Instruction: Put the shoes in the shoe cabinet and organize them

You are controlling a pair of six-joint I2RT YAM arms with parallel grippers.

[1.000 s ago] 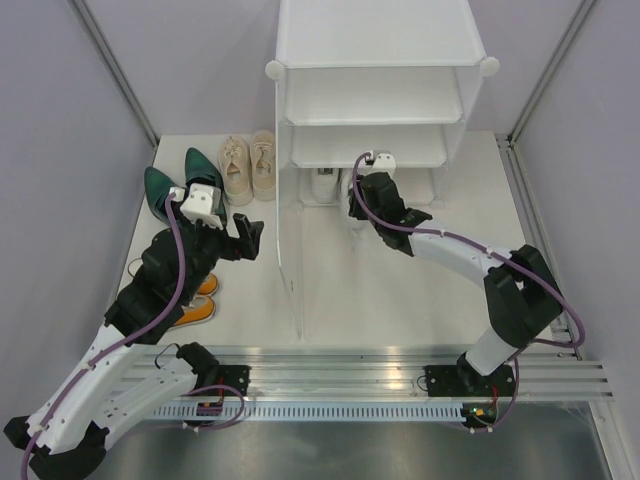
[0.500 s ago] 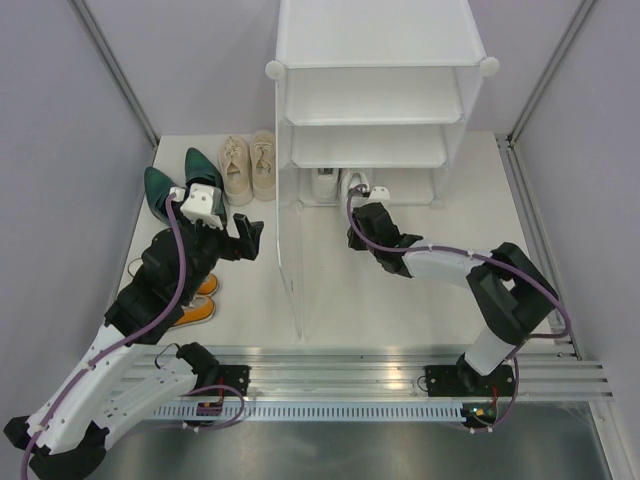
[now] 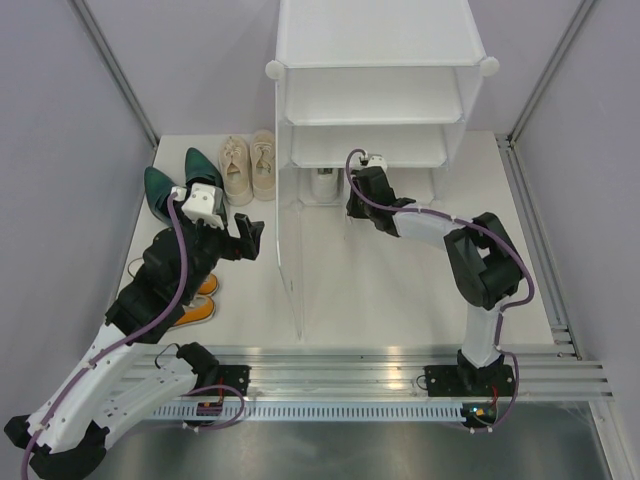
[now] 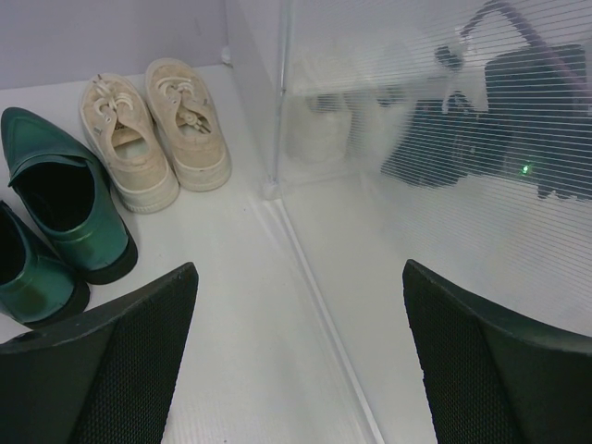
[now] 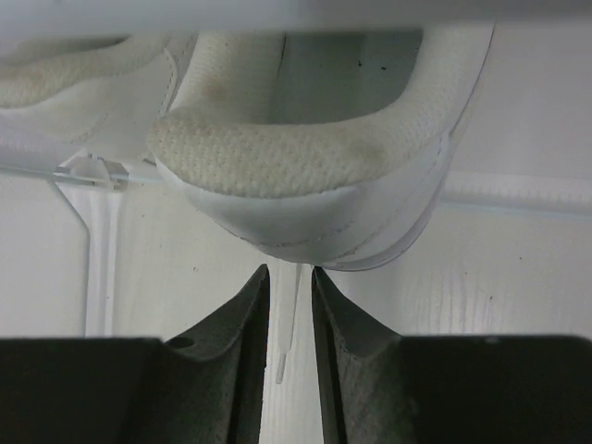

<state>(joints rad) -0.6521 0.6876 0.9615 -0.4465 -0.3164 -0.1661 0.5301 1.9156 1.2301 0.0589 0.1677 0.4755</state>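
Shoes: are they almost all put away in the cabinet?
Not yet. Done: the white sneakers sit in the cabinet's bottom tier. In hand: nothing; the right hand is at the heel of one. The left hand is open and empty. Left: the green heels, cream sneakers and orange sneakers stand outside it, three pairs to go.
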